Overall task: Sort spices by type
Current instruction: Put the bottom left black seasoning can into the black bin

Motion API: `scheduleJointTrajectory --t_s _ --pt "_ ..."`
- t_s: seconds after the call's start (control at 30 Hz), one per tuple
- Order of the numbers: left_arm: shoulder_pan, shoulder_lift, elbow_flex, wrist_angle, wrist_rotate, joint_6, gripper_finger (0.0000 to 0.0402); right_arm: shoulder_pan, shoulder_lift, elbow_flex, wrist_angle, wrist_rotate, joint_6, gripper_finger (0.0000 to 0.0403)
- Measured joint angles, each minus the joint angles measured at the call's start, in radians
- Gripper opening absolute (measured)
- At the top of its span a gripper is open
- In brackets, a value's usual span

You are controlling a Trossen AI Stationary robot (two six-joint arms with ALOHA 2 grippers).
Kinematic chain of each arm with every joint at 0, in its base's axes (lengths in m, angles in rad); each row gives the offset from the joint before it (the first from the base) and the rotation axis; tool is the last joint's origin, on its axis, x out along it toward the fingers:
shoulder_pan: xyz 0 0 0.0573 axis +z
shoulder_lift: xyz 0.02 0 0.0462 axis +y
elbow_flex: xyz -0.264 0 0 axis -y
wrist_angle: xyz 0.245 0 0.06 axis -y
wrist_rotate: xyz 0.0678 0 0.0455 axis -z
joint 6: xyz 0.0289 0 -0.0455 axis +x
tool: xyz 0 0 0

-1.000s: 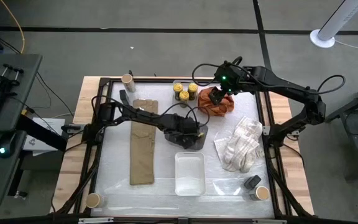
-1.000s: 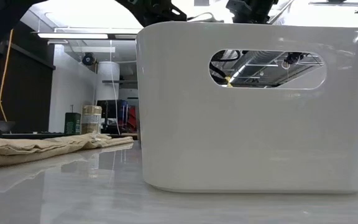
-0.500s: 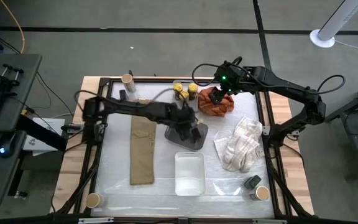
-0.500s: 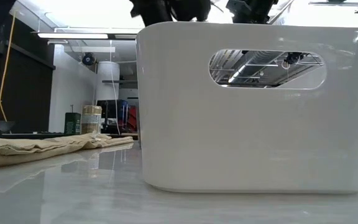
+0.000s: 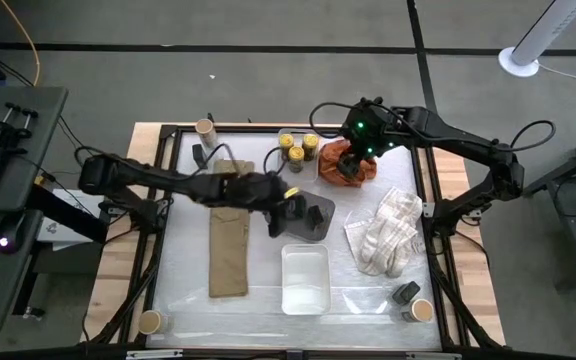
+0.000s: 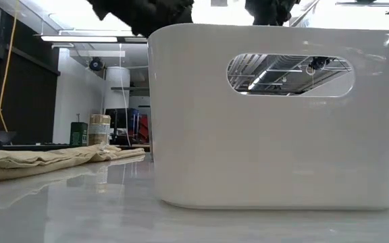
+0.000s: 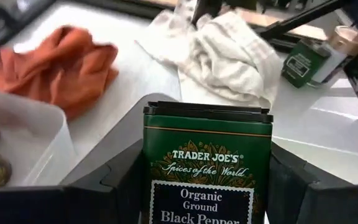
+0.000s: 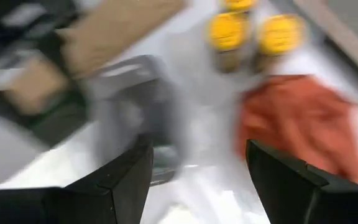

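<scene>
With the left gripper (image 5: 286, 203) now lifted above the grey tray (image 5: 313, 218), it has a black pepper tin (image 7: 207, 163) pinched between its fingers; a second ago it sat low over that tray, jaws wider. My read: tin just picked out of the tray, handing it to the right gripper is next. Left arm stretches from the left table edge across the tan cloth (image 5: 230, 240), wrist roughly level, tin upright in the wrist view. Right gripper (image 5: 353, 150) is moving: it hovers over the orange cloth (image 5: 348, 165) at upper centre-right, fingers spread, nothing between them. Three yellow-lidded jars (image 5: 296, 147) are grouped at top centre, inside a clear tray. Another dark tin (image 5: 405, 292) and a tan-topped tub (image 5: 422, 310) sit lower right; more tubs at top left (image 5: 205, 129) and bottom left (image 5: 150, 321). White bin (image 5: 305, 279) at lower centre looks unused.
</scene>
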Motion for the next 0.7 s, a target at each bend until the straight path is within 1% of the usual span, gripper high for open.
scheduleJointTrajectory --t_s 0.07,0.1,0.13,0.17,0.23,0.27,0.37,0.47,0.57,0.7 --pt "-0.019 -0.002 -0.050 0.084 -0.036 0.064 0.0217 0.007 0.002 0.000 0.027 -0.124 0.023 0.0252" --pt "-0.026 -0.002 -0.063 0.093 -0.056 0.109 0.0217 0.012 0.004 0.000 0.047 -0.186 0.046 0.0252" --pt "-0.031 0.001 -0.071 0.091 -0.076 0.159 0.0217 0.022 0.009 0.000 0.065 -0.227 0.073 0.0252" --pt "-0.033 0.008 -0.074 0.091 -0.091 0.208 0.0218 0.034 0.016 0.000 0.081 -0.243 0.104 0.0252" --pt "-0.033 0.019 -0.082 0.089 -0.105 0.278 0.0218 0.057 0.032 0.000 0.103 -0.231 0.175 0.0252" --pt "-0.033 0.024 -0.084 0.080 -0.107 0.289 0.0219 0.072 0.041 0.000 0.112 -0.209 0.204 0.0252" --pt "-0.025 0.031 -0.084 0.090 -0.108 0.273 0.0219 0.111 0.062 0.000 0.126 -0.134 0.244 0.0252" --pt "-0.012 0.044 -0.083 0.107 -0.107 0.215 0.0219 0.141 0.083 0.000 0.126 -0.078 0.254 0.0252" --pt "0.001 0.075 -0.083 0.153 -0.081 0.173 0.0220 0.156 0.102 0.000 0.135 -0.078 0.271 0.0252" --pt "0.009 0.128 -0.081 0.295 -0.057 0.168 0.0220 0.167 0.145 0.000 0.141 -0.125 0.293 0.0252"
